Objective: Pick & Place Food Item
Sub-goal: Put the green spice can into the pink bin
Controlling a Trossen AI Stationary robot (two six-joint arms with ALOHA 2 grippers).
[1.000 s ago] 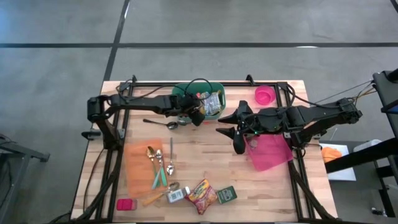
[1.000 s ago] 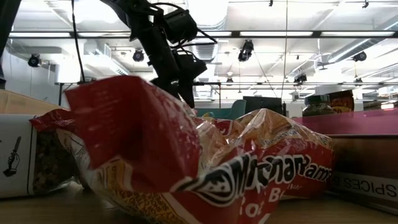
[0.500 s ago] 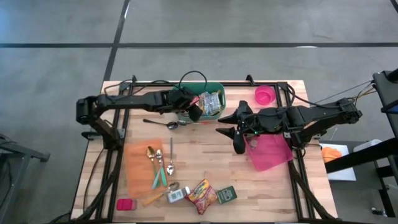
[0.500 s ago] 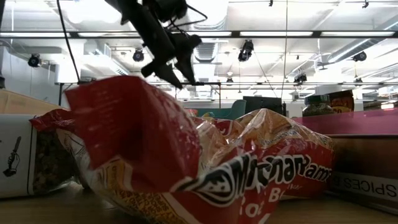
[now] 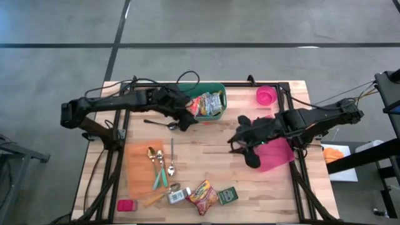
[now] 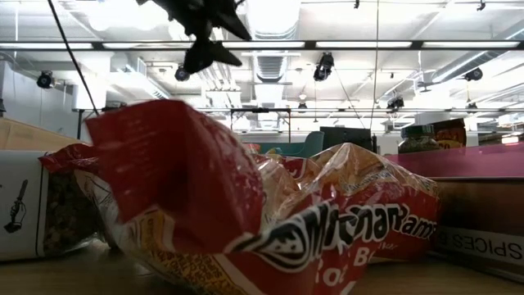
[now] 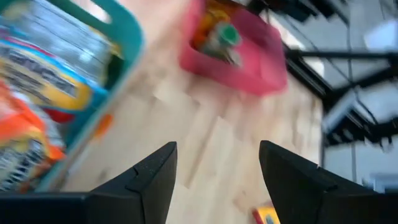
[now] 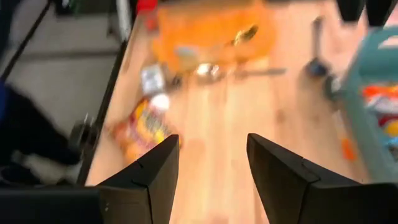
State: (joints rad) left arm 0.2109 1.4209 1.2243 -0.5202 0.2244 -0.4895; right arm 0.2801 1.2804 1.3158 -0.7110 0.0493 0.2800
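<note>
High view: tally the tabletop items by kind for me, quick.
Spoons: 6, two near the green bin, four on or beside the orange mat.
Pink items: 3, bowl, tray, small block.
Food packets by the front edge: 3.
Total: 12.

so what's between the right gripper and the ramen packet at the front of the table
Only bare wooden table, seen in the high view. The right gripper, jaws open and empty, hangs beside the pink tray; the ramen packet lies toward the front edge.
</note>
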